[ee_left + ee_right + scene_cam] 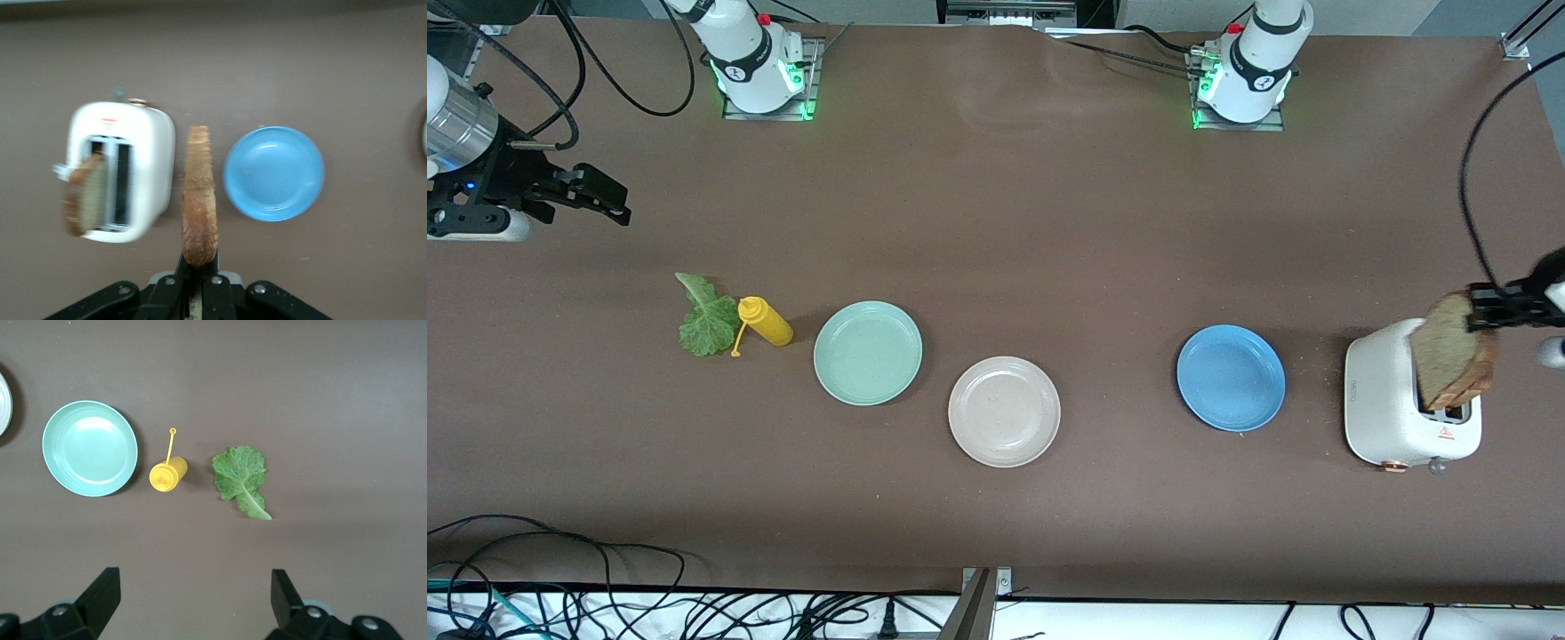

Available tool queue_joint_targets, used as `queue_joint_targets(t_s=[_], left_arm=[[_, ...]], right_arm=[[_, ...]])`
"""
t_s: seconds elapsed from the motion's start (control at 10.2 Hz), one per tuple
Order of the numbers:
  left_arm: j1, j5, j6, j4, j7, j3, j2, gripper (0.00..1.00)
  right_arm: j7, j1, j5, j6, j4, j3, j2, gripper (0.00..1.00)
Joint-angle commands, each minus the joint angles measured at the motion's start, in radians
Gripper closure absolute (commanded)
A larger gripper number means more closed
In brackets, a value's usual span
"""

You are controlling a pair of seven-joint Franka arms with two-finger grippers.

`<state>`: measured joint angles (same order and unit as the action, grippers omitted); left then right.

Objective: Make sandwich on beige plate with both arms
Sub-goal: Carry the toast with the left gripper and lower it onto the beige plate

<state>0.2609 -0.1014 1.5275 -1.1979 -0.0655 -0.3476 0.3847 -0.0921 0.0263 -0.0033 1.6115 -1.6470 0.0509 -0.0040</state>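
Note:
My left gripper (1489, 307) is shut on a brown-crusted bread slice (1454, 351) and holds it on edge over the white toaster (1392, 409). In the left wrist view the held slice (200, 200) stands out from my left gripper (199, 263). A second slice (85, 193) sticks up from the toaster's (150, 160) slot. The beige plate (1004, 411) lies empty mid-table. The lettuce leaf (707, 320) lies flat toward the right arm's end and shows in the right wrist view (241, 479). My right gripper (609, 200) is open and empty above the table (193, 587).
A yellow squeeze bottle (767, 322) lies beside the lettuce, also in the right wrist view (167, 475). An empty mint-green plate (868, 353) sits beside the beige plate. An empty blue plate (1231, 377) lies between the beige plate and the toaster.

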Motion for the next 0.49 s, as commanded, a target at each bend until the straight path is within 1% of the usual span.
queue_joint_targets(t_s=[0.0,0.1,0.2,0.29,0.39], left_arm=[[-0.14,0.066,-0.003,0.017,-0.338,-0.054,0.072,1.0],[-0.214,0.104,0.058,0.023,-0.452,-0.053,0.113,1.0],[-0.26,0.165,0.182,0.011,-0.567,-0.053,0.152,1.0],[-0.308,0.236,0.318,0.011,-0.641,-0.053,0.207,1.0],[-0.351,0.274,0.453,0.012,-0.686,-0.053,0.261,1.0]], right_arm=[[0.0,0.001,0.0,-0.002,0.018,-0.002,0.007,0.0],[0.0,0.001,0.0,-0.002,0.018,-0.002,0.007,0.0],[0.0,0.001,0.0,-0.002,0.018,-0.002,0.007,0.0],[0.0,0.001,0.0,-0.002,0.018,-0.002,0.007,0.0],[0.0,0.001,0.0,-0.002,0.018,-0.002,0.007,0.0]])
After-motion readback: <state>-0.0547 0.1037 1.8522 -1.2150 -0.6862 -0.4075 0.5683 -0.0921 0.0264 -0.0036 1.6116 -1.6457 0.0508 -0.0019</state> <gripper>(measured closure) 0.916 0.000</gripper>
